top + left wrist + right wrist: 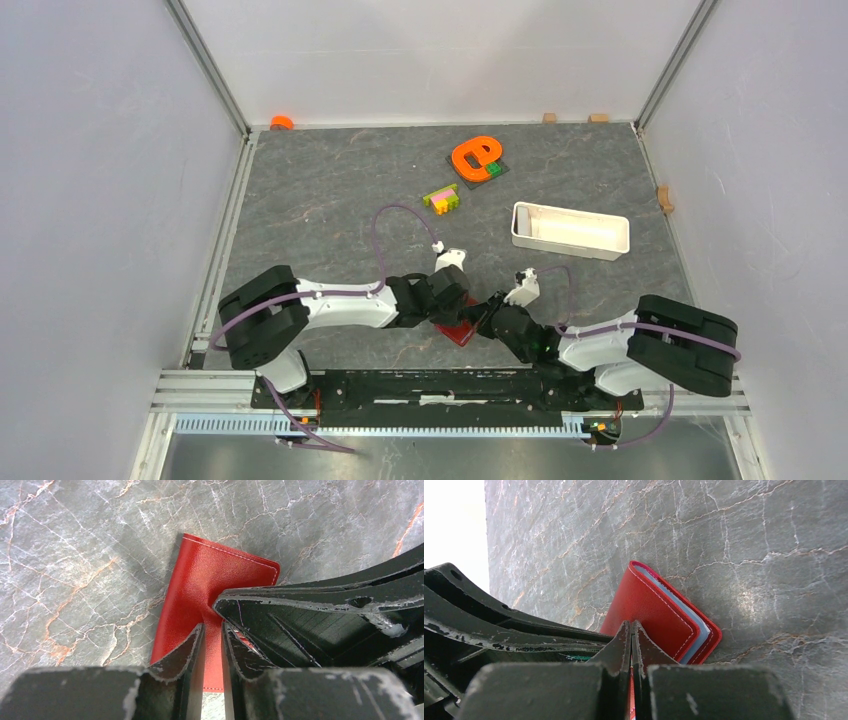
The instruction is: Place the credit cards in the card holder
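Lying flat on the table (75,555), the card holder (200,580) sits right under both tips, long axis running ahead of the left tool (212,642), whose jaws stand a slit apart, grip unclear; right tool (631,640) fully closed. No cards in view.

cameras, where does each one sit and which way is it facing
Top external: fixed above and behind the arms, facing down on the table; both arms show.
Left wrist: on the left arm, facing down past the left claw onto the wallet.
Right wrist: on the right arm, facing past the right claw at the wallet.
Shared: the wallet.
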`<action>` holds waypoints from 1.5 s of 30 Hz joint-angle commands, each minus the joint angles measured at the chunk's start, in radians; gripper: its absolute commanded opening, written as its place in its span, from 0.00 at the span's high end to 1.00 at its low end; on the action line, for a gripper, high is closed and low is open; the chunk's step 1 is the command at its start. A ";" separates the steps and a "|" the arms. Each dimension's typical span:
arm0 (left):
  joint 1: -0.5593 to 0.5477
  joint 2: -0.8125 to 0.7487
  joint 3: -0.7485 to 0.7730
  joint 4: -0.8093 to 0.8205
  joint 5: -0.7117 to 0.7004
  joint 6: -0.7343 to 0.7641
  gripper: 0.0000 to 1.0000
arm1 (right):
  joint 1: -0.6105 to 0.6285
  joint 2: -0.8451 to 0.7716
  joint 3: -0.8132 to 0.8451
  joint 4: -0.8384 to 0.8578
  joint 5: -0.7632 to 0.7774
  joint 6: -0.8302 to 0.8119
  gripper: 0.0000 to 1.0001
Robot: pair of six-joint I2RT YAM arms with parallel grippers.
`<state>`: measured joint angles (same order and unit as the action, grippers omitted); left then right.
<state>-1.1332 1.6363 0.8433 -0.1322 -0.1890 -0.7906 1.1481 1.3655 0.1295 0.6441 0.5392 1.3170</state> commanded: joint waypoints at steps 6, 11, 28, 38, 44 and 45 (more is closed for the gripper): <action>-0.012 0.043 -0.052 0.009 -0.039 -0.023 0.76 | 0.021 -0.071 0.036 -0.638 0.047 -0.139 1.00; -0.011 -0.026 -0.044 0.063 0.032 -0.012 0.71 | 0.011 -0.197 0.188 -0.911 0.132 -0.258 0.77; 0.072 -0.285 -0.123 0.000 0.152 0.031 0.44 | -0.036 -0.362 0.394 -1.104 -0.114 -0.320 0.47; 0.118 -0.228 -0.170 0.065 0.214 0.075 0.46 | -0.010 -0.288 0.503 -1.107 -0.149 -0.248 0.37; 0.116 -0.183 -0.232 0.233 0.348 0.050 0.51 | 0.042 -0.176 0.638 -1.245 -0.049 -0.227 0.38; 0.114 -0.177 -0.249 0.273 0.376 0.037 0.52 | 0.048 -0.160 0.654 -1.281 -0.034 -0.216 0.39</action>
<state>-1.0164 1.4349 0.6407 -0.0299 0.0635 -0.7586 1.1717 1.1557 0.6998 -0.5056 0.4126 1.0557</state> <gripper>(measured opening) 0.500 0.620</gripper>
